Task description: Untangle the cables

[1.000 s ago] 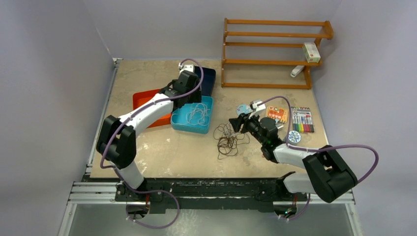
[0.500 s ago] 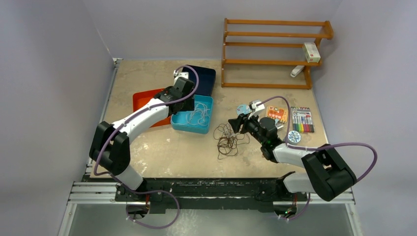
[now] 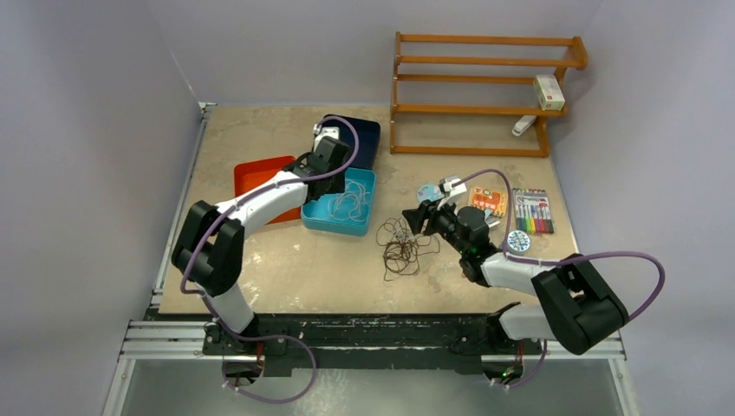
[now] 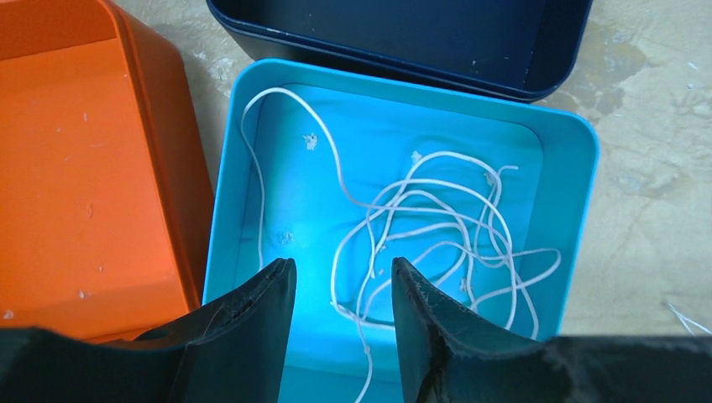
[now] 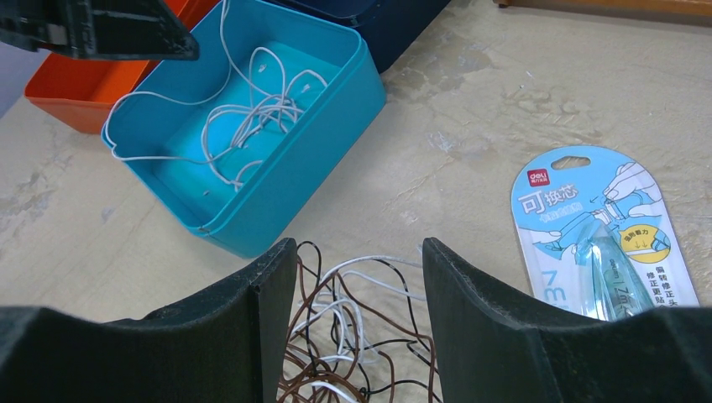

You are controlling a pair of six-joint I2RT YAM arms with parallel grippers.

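A tangle of brown, black and white cables (image 3: 400,245) lies on the table in front of the right arm; it also shows in the right wrist view (image 5: 357,336), between my fingers. My right gripper (image 3: 419,217) is open just above the tangle's far right edge, jaws apart and empty (image 5: 357,277). A loose white cable (image 4: 428,235) lies in the light blue tray (image 3: 340,202). My left gripper (image 3: 322,165) is open and empty (image 4: 342,277) above the tray's left side. The white cable and tray also show in the right wrist view (image 5: 252,113).
An orange tray (image 3: 260,184) and a dark blue tray (image 3: 360,139) flank the blue one. A correction tape pack (image 5: 600,231), a card, a marker set (image 3: 532,211) and a round tin lie right of the tangle. A wooden rack (image 3: 481,91) stands at the back.
The left arm has shifted slightly over the blue tray, its elbow swinging out and back. The right arm and the tangle have not visibly moved.
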